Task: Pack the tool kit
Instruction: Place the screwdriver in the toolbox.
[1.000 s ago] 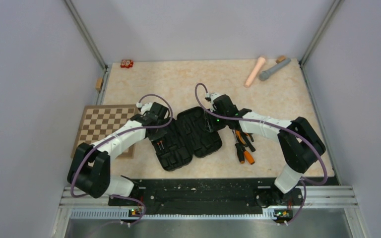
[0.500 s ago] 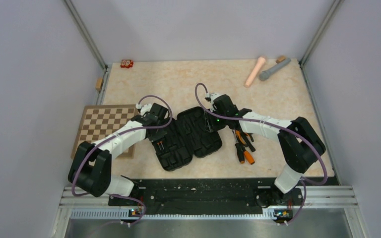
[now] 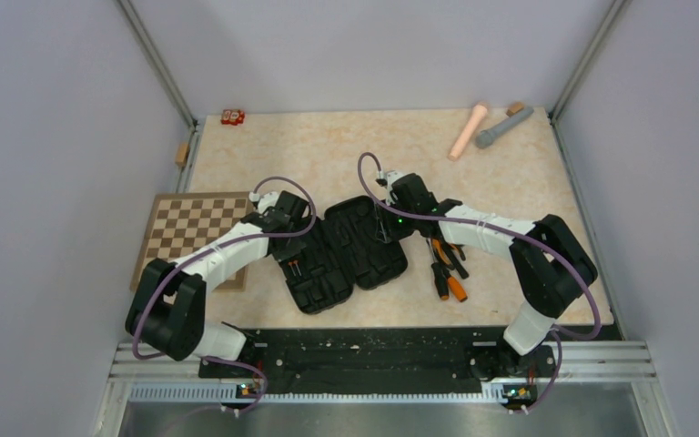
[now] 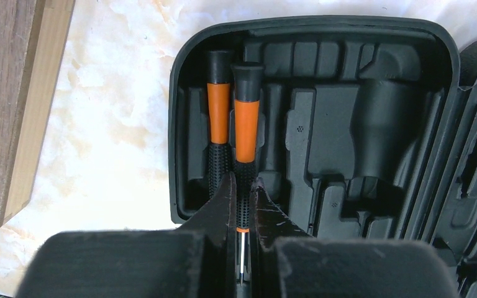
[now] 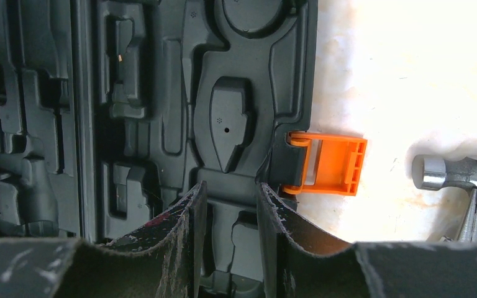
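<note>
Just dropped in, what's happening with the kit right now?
The left gripper is shut on a screwdriver over the open case, beside a second screwdriver. The right gripper is open over the case's other half, near the orange latch, holding nothing. More tools lie loose on the table beside the case.

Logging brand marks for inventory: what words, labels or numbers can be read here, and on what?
No readable text anywhere.
Tool case, orange latch and screwdrivers: no print visible.
Small red item, far left corner: any marking too small to read.
</note>
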`<state>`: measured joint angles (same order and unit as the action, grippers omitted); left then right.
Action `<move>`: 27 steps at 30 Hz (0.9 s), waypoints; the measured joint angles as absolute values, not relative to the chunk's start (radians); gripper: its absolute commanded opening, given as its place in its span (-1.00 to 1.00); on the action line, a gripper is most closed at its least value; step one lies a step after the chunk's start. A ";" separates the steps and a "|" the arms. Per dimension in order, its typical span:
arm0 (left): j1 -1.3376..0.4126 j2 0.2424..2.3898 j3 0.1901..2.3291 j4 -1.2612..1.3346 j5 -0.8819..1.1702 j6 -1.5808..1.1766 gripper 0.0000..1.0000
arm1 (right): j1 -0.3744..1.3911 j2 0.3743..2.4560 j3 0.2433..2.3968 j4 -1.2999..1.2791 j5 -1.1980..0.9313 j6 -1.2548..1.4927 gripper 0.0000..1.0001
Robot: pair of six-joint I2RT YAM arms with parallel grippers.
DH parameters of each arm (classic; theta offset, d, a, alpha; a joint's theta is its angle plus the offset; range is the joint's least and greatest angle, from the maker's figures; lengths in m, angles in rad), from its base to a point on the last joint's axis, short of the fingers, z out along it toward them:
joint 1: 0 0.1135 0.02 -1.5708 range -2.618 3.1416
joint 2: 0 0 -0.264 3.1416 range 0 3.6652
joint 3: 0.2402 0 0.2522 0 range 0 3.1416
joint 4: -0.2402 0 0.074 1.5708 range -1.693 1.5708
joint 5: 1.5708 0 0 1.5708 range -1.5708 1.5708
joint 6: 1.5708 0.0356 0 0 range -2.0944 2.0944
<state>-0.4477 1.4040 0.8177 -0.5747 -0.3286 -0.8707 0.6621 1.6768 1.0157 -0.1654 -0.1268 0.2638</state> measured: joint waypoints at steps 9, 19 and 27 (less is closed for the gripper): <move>-0.448 1.405 0.815 -0.569 -0.329 -0.874 -1.00 | 0.657 1.677 1.016 -0.165 -0.128 0.264 -0.31; -0.447 1.406 0.833 -0.585 -0.292 -0.874 -1.00 | 0.656 1.677 1.016 -0.165 -0.134 0.264 -0.31; -0.447 1.421 0.891 -0.585 -0.268 -0.881 -1.00 | 0.652 1.677 1.015 -0.165 -0.139 0.264 -0.31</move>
